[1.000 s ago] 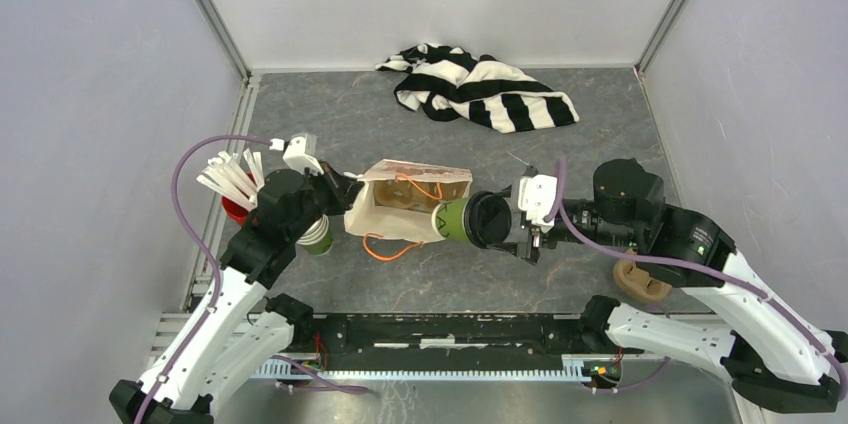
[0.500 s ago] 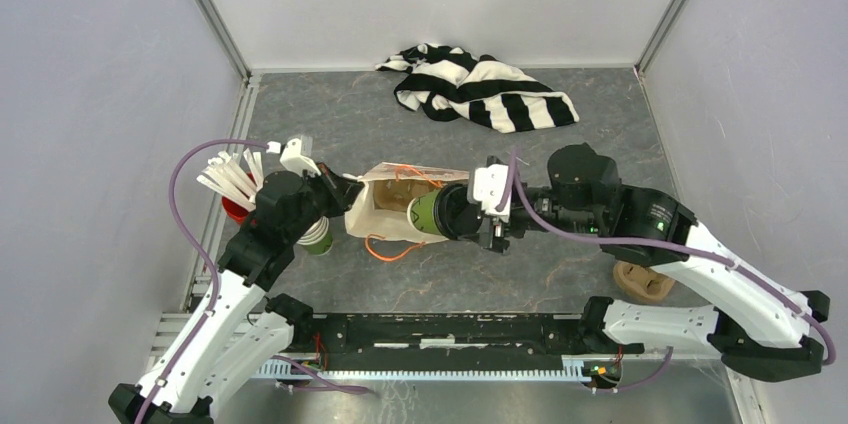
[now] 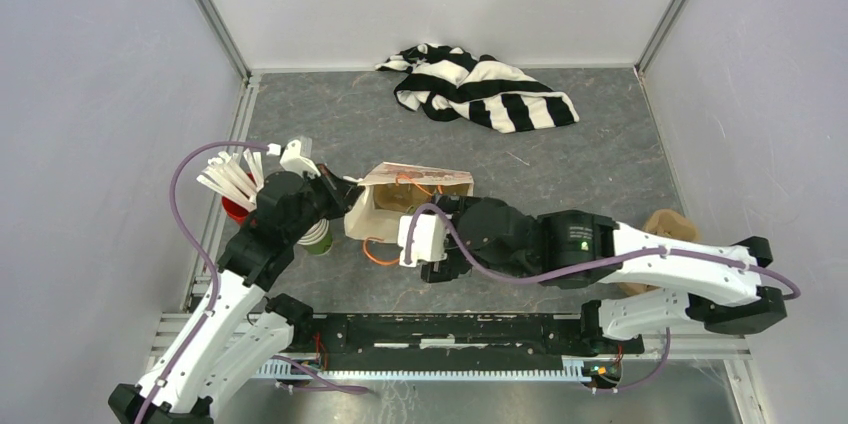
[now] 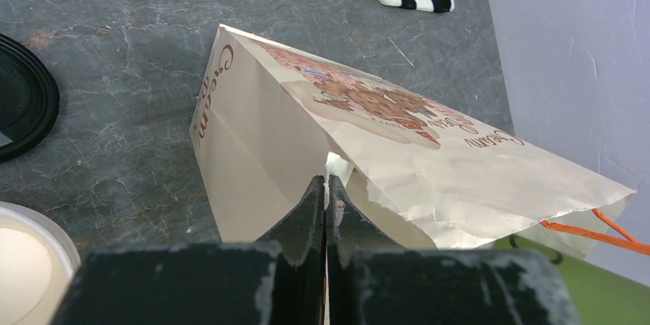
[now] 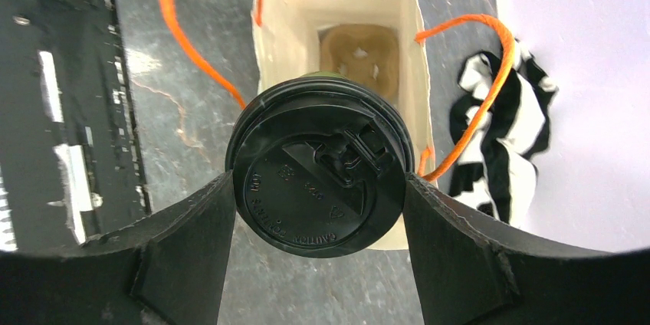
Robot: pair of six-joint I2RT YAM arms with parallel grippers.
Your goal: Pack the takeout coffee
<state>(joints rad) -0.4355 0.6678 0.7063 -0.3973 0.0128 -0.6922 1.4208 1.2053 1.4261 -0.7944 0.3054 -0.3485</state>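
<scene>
My right gripper (image 5: 318,187) holds the takeout coffee (image 5: 318,175) lying on its side. The black lid faces my wrist and the green base leads, so the cup's long axis runs straight away from me toward 12 o'clock. The paper bag (image 5: 285,11) lies dead ahead on that same line, standing upright with its open mouth facing up and its brown bottom visible past the rim. I cannot tell how far the base has crossed the mouth. My right fingers (image 5: 188,248) are spread wide and press the lid's rim at 9 and 3 o'clock, with nothing else between them. From above, the bag sits at about 10 o'clock from my right wrist, and the right arm is the one that reaches it. My left gripper (image 4: 326,202) has its fingers pressed together, pinching the bag's upper edge to hold the mouth up. I judge the next move is a straight push along the cup's axis, keeping clear of the orange handles (image 5: 490,72)
</scene>
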